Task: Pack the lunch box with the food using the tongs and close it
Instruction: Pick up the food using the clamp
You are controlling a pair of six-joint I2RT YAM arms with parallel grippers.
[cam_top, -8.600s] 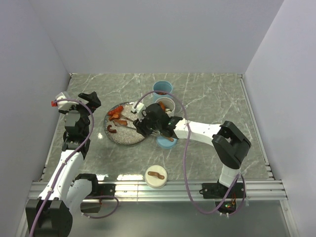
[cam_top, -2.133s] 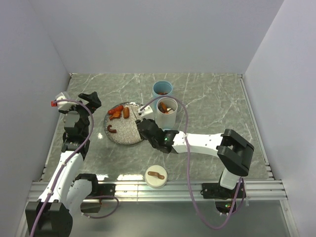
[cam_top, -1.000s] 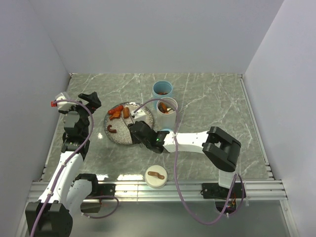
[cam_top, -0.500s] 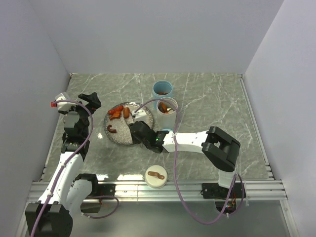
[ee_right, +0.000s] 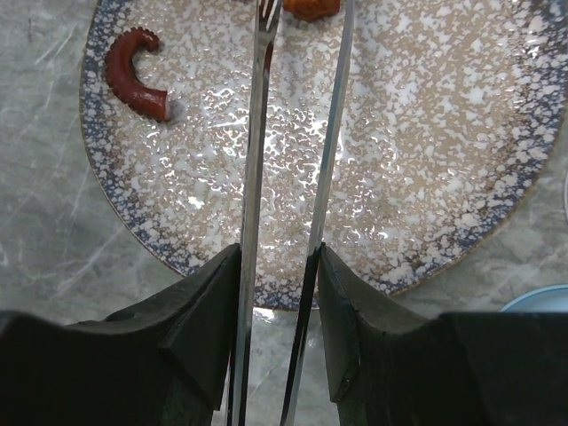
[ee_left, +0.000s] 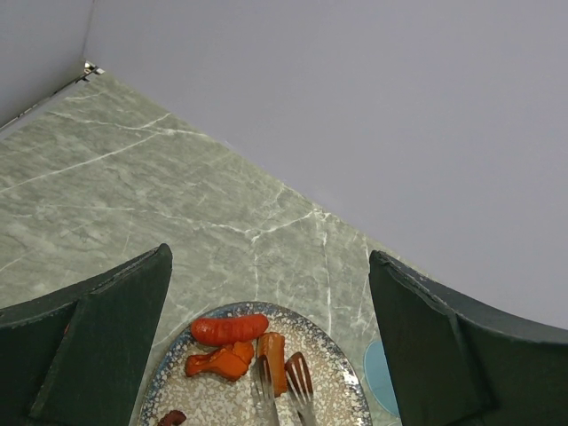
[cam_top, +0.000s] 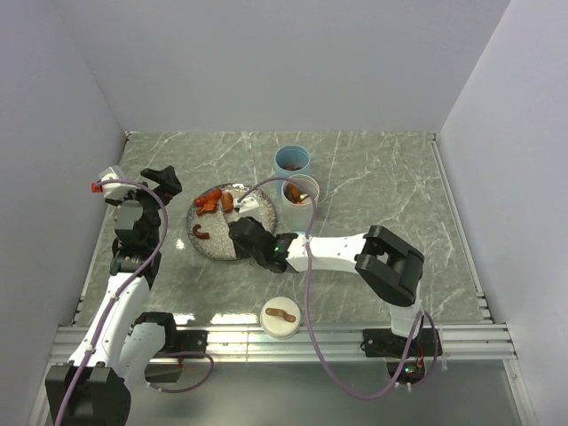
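Tongs (ee_right: 251, 160) are clamped between the fingers of the right gripper (ee_right: 277, 259) in the right wrist view. Both thin arms reach toward 12 o'clock over the speckled plate (ee_right: 417, 177). A curved brown piece (ee_right: 133, 75) lies at 10 o'clock. In the left wrist view, the left gripper (ee_left: 271, 257) gapes wide and holds nothing, with orange-red food (ee_left: 229, 330) on the plate at 6 o'clock, just beside the tong tips. From above, a blue cup (cam_top: 292, 160) and a white cup (cam_top: 299, 191) stand on the bench (cam_top: 382, 177) at the plate's 2 o'clock, and a round lid (cam_top: 280, 317) at its 5 o'clock.
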